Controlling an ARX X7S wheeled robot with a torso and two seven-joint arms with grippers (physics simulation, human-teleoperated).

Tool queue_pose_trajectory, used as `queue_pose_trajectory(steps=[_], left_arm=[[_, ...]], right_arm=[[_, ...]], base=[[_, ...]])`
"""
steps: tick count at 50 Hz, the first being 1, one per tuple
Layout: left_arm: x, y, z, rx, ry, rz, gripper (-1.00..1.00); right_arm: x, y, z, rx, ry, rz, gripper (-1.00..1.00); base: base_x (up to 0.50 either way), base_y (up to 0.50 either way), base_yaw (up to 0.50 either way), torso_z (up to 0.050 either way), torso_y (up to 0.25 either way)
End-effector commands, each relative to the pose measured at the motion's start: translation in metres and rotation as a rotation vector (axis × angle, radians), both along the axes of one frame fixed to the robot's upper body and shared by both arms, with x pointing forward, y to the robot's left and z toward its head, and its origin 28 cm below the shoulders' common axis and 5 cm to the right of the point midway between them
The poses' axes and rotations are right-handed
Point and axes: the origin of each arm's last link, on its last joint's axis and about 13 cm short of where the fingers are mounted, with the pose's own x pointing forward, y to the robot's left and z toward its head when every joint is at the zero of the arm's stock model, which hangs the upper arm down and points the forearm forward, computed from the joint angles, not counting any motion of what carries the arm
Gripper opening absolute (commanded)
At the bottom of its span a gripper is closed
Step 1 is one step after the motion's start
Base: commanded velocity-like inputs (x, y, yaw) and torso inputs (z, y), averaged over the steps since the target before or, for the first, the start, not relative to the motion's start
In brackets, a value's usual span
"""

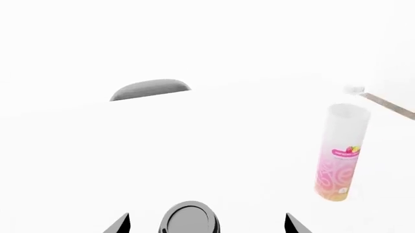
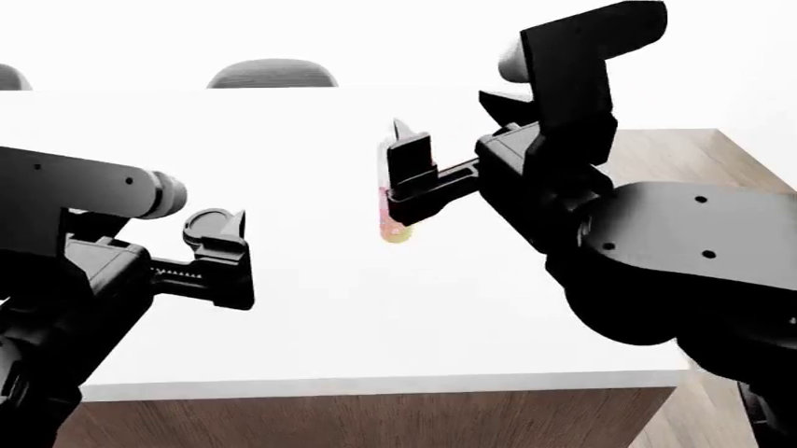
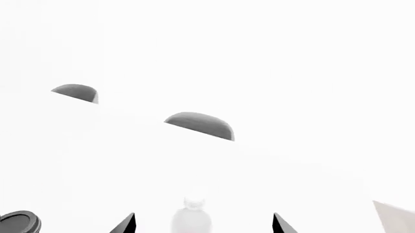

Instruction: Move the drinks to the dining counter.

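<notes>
On the white dining counter [image 2: 498,308] the brown coffee cup shows its black lid [image 1: 190,219] between the tips of my left gripper [image 1: 207,224], which is open with a gap on each side. From the head, the lid [image 2: 212,224] peeks just above the left gripper [image 2: 234,252]. The pink-labelled bottle [image 1: 340,155] stands upright to the cup's right. My right gripper [image 3: 203,224] is open, with the clear top of the bottle [image 3: 191,219] between its tips and not touched. In the head view the right gripper [image 2: 405,173] hides most of the bottle [image 2: 394,231].
Grey chair backs [image 2: 272,73] [image 3: 201,125] rise behind the counter's far edge. The counter's wood-grain front panel [image 2: 373,420] faces me and its right end [image 2: 697,149] shows wood too. The cup lid [image 3: 19,223] also shows at the right wrist view's corner.
</notes>
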Motion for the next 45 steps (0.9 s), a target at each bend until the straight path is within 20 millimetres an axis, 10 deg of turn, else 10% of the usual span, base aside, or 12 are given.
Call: queue_pose_trajectory(steps=[1,4,23,45], left_arm=[[-0.005,-0.002,0.005,0.008,-0.017,-0.007,1.00],[-0.007,-0.003,0.008,0.011,-0.026,-0.009,1.00],[-0.019,-0.011,0.019,0.023,-0.095,-0.033,1.00],[-0.018,-0.010,0.014,0.022,-0.085,-0.032,1.00]], right_arm=[[-0.014,-0.008,0.013,0.021,-0.081,-0.032,1.00],[-0.019,-0.009,0.013,-0.152,-0.217,-0.217,1.00],[-0.027,-0.029,0.028,0.110,-0.268,-0.382,1.00],[-0.023,-0.030,0.024,0.070,-0.278,-0.418,1.00]], base=[[0.00,0.00,0.00,0.000,0.000],[0.00,0.00,0.00,0.000,0.000],[0.00,0.00,0.00,0.000,0.000],[0.49,-0.11,0.00,0.000,0.000]])
